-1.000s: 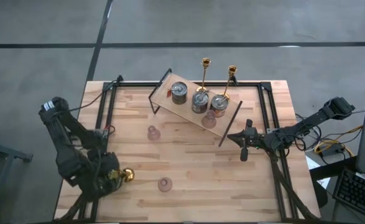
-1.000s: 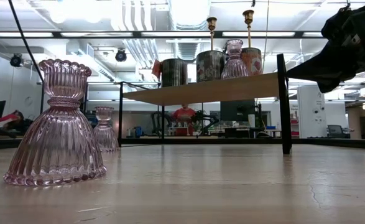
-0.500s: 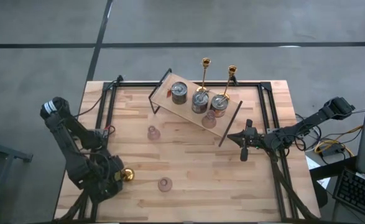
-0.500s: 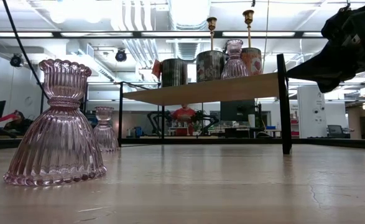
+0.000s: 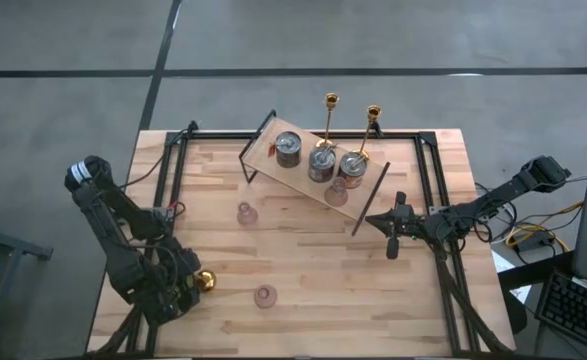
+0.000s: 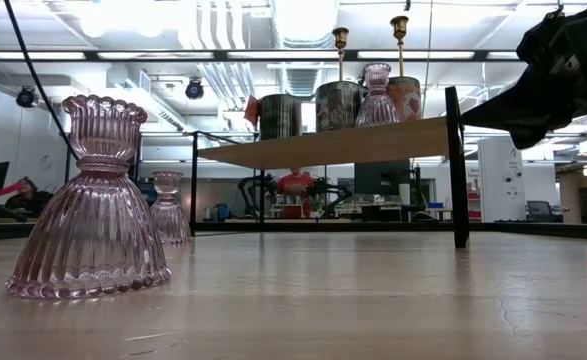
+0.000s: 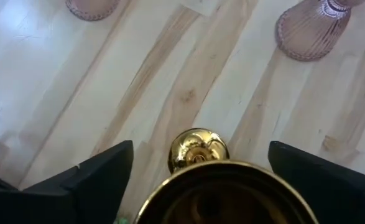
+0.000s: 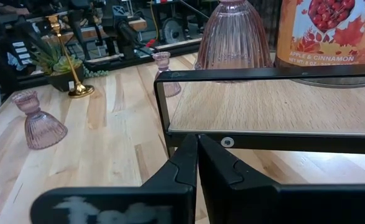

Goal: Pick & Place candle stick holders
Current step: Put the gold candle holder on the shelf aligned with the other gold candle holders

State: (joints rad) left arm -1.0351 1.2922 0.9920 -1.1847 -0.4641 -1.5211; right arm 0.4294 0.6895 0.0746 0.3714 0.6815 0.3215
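Note:
A slim gold candle stick holder [image 5: 205,282] stands upright on its round base at the table's near left, seen end-on from above in the left wrist view [image 7: 222,193]. My left gripper [image 5: 181,289] [image 7: 201,147] is open over it, one finger on either side, touching nothing. Two pink glass holders [image 5: 245,213] [image 5: 264,296] stand on the table. On the shelf [image 5: 303,170] stand three squat round holders, a third pink one [image 5: 338,190] and two more gold candlesticks [image 5: 330,100] [image 5: 373,112]. My right gripper [image 5: 391,246] [image 8: 198,165] waits shut beside the shelf's right end.
A small green plant [image 8: 58,65] sits right beside the gold candlestick at the near left. The shelf's black frame [image 8: 244,78] stands just in front of my right gripper. Black rails [image 5: 168,170] run along the table's left and right sides. Bare wood [image 5: 313,280] lies in the middle and near part.
My left gripper has come down over the gold candlestick and tipped further downward, staying open. The candlestick has not moved.

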